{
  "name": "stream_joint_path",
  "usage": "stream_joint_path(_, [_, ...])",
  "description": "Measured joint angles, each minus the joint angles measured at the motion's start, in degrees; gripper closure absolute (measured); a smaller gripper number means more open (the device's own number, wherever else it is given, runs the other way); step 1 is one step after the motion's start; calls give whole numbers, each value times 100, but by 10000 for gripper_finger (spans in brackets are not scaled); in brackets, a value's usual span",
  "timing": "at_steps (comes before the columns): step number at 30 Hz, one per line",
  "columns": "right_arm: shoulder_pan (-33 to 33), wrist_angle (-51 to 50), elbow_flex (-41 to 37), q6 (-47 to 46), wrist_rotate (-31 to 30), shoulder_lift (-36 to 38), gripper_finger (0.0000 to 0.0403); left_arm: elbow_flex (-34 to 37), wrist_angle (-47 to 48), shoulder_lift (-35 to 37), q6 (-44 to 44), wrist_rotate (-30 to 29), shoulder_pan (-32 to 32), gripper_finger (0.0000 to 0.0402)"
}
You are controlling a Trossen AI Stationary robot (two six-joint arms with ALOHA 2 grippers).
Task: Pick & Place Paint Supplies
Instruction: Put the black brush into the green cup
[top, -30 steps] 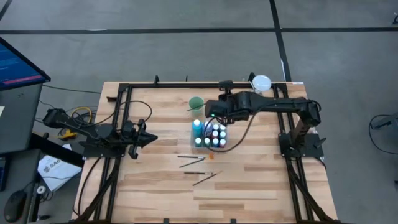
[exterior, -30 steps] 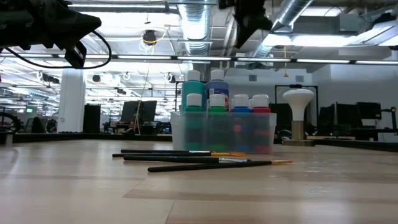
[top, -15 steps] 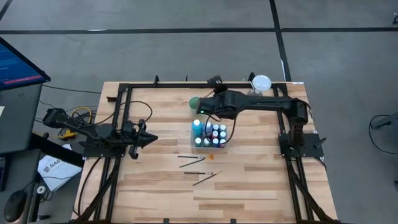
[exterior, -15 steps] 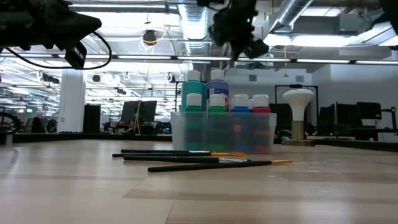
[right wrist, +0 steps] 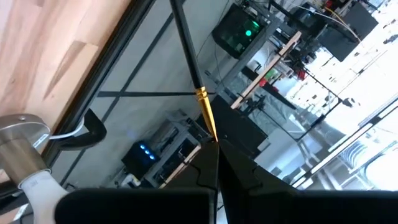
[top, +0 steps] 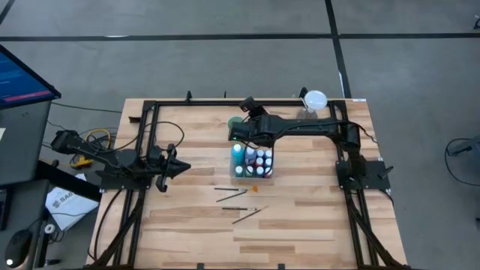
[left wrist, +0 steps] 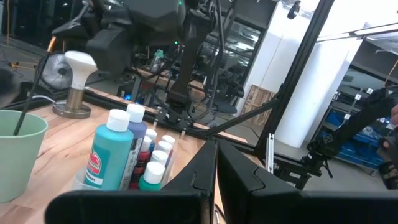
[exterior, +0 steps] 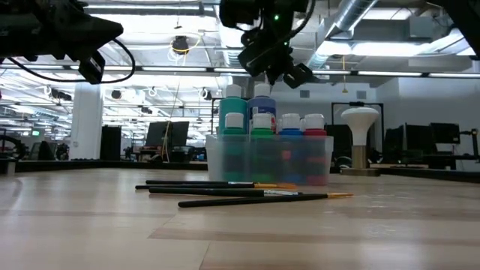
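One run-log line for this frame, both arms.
right tool: shut on brush, above green cup | left tool: shut, idle at left | tray: bottles in | four brushes on table

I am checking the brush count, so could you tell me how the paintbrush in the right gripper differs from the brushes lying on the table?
The held paintbrush is pinched in the shut right gripper, off the table, above the green cup; the loose brushes lie flat on the wooden table, ungripped. The held one is alone; the loose brushes are several, in front of the clear tray of paint bottles. All are thin and dark-handled.
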State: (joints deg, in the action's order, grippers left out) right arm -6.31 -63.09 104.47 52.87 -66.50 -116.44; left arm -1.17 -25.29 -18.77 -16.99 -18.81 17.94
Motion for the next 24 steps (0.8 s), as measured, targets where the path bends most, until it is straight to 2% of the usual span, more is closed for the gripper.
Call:
stream_joint_path(11, [-102, 56, 0, 186, 164, -22, 403, 0, -58, -21, -1, 0, 1, 394])
stream_joint_path(24, [-165, 519, 0, 951, 257, -22, 403, 0, -88, -21, -1, -2, 1, 394])
